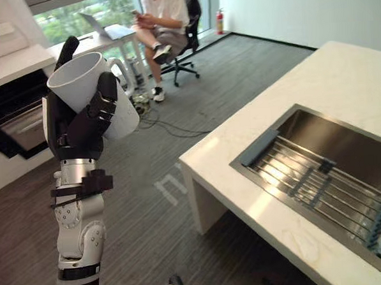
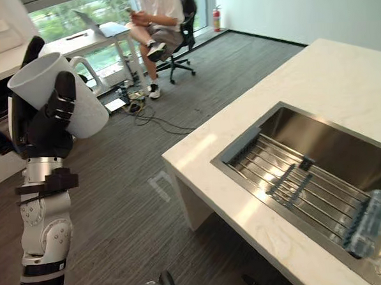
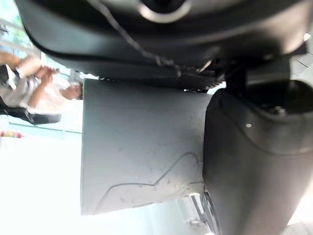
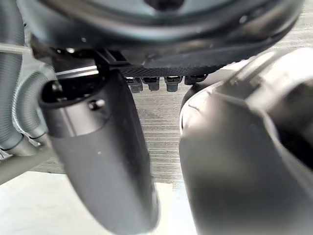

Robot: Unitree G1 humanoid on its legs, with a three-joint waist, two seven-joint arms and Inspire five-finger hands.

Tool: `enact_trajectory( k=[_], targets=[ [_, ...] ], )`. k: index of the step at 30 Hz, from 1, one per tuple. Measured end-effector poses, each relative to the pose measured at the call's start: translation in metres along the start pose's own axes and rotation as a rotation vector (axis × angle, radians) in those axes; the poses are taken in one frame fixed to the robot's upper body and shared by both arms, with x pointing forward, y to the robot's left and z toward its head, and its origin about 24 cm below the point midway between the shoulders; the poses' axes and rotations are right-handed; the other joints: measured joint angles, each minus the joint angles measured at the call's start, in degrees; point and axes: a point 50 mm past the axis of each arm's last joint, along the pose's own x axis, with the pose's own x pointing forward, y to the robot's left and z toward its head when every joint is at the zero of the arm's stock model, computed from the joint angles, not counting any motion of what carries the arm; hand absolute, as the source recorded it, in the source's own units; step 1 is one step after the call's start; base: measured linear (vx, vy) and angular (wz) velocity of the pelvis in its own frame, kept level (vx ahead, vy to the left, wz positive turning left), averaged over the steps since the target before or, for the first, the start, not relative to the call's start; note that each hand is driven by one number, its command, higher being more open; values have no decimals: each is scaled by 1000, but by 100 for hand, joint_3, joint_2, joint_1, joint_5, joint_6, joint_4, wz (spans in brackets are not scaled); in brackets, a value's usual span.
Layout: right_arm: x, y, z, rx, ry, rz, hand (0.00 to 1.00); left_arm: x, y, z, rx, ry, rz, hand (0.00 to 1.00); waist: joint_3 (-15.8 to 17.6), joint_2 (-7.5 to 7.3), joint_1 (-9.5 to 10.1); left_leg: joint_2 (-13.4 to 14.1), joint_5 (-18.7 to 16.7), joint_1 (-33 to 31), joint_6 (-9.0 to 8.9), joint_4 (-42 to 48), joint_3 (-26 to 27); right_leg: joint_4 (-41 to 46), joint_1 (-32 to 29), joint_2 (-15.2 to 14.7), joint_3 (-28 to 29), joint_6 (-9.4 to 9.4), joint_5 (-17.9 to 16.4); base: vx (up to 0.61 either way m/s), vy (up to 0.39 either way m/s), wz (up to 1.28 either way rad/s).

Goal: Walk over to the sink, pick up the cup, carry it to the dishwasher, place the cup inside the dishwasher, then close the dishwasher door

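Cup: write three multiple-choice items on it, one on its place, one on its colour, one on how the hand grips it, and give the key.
1. Where is the cup? A in the sink. B on the counter. C in the left hand.
2. Its colour? A white. B blue. C red.
3. The left hand's fingers? A straight. B curled round the cup. C curled, empty.
Key: C, the hand holds it raised; A, its wall and handle are white; B, dark fingers wrap its side.
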Motion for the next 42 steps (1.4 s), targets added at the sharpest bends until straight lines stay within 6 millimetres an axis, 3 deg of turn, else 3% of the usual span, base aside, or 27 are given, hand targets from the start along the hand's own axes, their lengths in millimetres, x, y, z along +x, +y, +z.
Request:
enact_trajectory(
  k=[1,2,3,4,5,6,9,11,13,15,16,17,18,19,20,21,22,24,25,27,29,30,31,33,34,39,42],
  targets=[
    [0,1,-5,32,5,14,100,2,-2,-7,-30,13,0,0,-71,-73,-248,-283,440,23,142,-710,-217,-634,170,226,-302,-79,353,-153,-107,230],
    [0,2,-7,49,6,17,100,5,-4,-10,-41,18,-17,0,-41,-34,-255,-171,39,16,182,-328,244,-620,206,211,-613,-10,406,-92,-98,230],
    [0,0,-6,52,2,11,100,4,-6,-15,-40,42,-44,0,-6,-40,-192,89,-578,152,-132,322,978,-445,229,109,-865,-15,405,15,-5,159],
    [-1,-2,-2,45,-11,8,100,4,-8,-18,-43,59,-63,0,13,-36,-154,156,-686,471,-416,413,1438,-316,298,-60,-1123,-15,404,53,17,128],
    [-1,-3,1,42,-19,7,100,4,-10,-19,-44,60,-72,0,9,-27,-147,132,-658,600,-528,282,1509,-247,316,-136,-1240,-15,404,125,103,133],
    [-1,-4,7,44,-42,7,100,8,-16,-17,-39,54,-113,0,10,13,-72,-41,-533,890,-794,-304,1401,-52,347,-291,-1455,-15,402,85,109,89],
    [1,1,12,38,-60,23,100,11,-14,-12,0,59,-131,0,18,19,-8,-268,-580,1090,-883,-755,1323,88,415,-393,-1525,-7,403,15,163,47],
    [1,4,12,6,-62,30,100,12,-9,-10,26,79,-121,0,114,-115,124,-490,-618,1166,-842,-878,1234,141,482,-585,-1529,126,491,-9,151,28],
    [2,8,14,-31,-68,47,100,10,-2,-5,49,96,-90,0,208,-196,170,-680,-748,1046,-657,-789,1012,147,542,-739,-1593,275,607,5,145,51],
    [0,6,15,-56,-78,45,100,3,8,-3,67,124,-54,0,223,-214,208,-899,-837,997,-527,-771,722,394,583,-942,-1574,248,682,49,140,76],
    [0,5,16,-58,-85,45,100,1,11,-3,71,131,-46,0,232,-210,216,-961,-858,996,-493,-777,599,544,579,-1008,-1473,195,714,92,156,120],
    [-1,2,17,-50,-105,40,100,-5,14,-6,67,148,-32,0,241,-182,207,-1041,-924,962,-409,-761,179,1213,266,-1106,-665,-340,681,80,125,120],
    [-1,4,18,-36,-112,46,100,-6,14,-8,59,153,-31,0,248,-175,177,-1042,-928,918,-397,-721,-28,1347,116,-969,-100,-348,514,104,107,234],
    [0,10,12,7,-106,69,100,-8,10,-16,28,170,-38,0,301,-181,63,-1054,-929,821,-393,-653,-788,1270,-123,-267,1314,-143,1,54,28,189],
    [0,11,11,13,-104,72,100,-9,10,-17,25,175,-41,0,311,-184,65,-1060,-934,822,-385,-652,-900,1253,-177,-161,1501,-122,-54,86,8,223],
    [1,13,7,15,-99,83,100,-10,10,-22,20,194,-46,0,338,-211,54,-1090,-950,825,-361,-624,-1274,1206,-422,173,2134,-62,-203,71,3,121],
    [1,16,5,12,-97,91,100,-10,10,-23,19,200,-44,0,360,-226,38,-1111,-956,825,-352,-584,-1449,1229,-577,307,2461,-14,-236,138,-6,170],
    [1,21,-7,5,-70,105,100,-4,4,-27,10,215,-70,0,457,-404,-37,-1321,-978,910,-335,-437,-1989,1318,-1037,527,3394,180,-245,138,-26,172],
    [1,23,-10,-17,-52,110,100,-3,2,-29,6,225,-80,0,473,-517,-44,-1449,-1002,1043,-302,-431,-2166,1057,-1088,374,3359,269,-124,156,-57,120],
    [2,29,-10,-36,-45,131,100,-6,0,-32,-14,230,-65,0,421,-578,45,-1477,-1119,1113,-351,-422,-2223,388,-1150,343,3315,223,154,193,-90,38],
    [3,33,-8,-41,-48,147,100,-7,-2,-34,-27,229,-55,0,351,-590,64,-1436,-1275,1086,-382,-413,-2165,26,-1128,397,3302,193,493,150,-88,-4],
    [4,38,-4,-44,-45,162,100,-8,-3,-36,-21,233,-57,0,306,-594,77,-1348,-1370,1053,-515,-386,-2035,-288,-1048,416,3245,208,853,267,-130,-27],
    [6,45,-1,-58,-33,176,100,-9,-4,-40,-14,252,-62,0,258,-576,34,-1223,-1334,1041,-580,-313,-1983,-555,-935,538,3227,220,1004,287,-132,-27],
    [6,47,0,-64,-27,181,100,-10,-8,-49,-19,293,-81,0,233,-581,-112,-1157,-1344,1063,-596,-295,-1929,-685,-822,607,3148,203,1006,228,-101,3],
    [9,64,3,-88,16,253,100,-22,5,-74,-3,436,-81,0,214,-462,-353,-649,-877,1360,-900,-1058,-1325,-1273,-392,916,2898,-32,1228,100,-45,8],
    [9,63,3,-88,17,251,100,-25,5,-76,-11,442,-73,0,220,-453,-359,-649,-885,1358,-908,-1033,-1322,-1291,-379,917,2898,-36,1231,0,0,0],
    [8,60,2,-79,13,246,100,-38,2,-86,-56,476,-19,0,244,-414,-361,-649,-925,1359,-931,-950,-1331,-1332,-313,911,2867,-50,1241,0,-1,2]
  ],
)
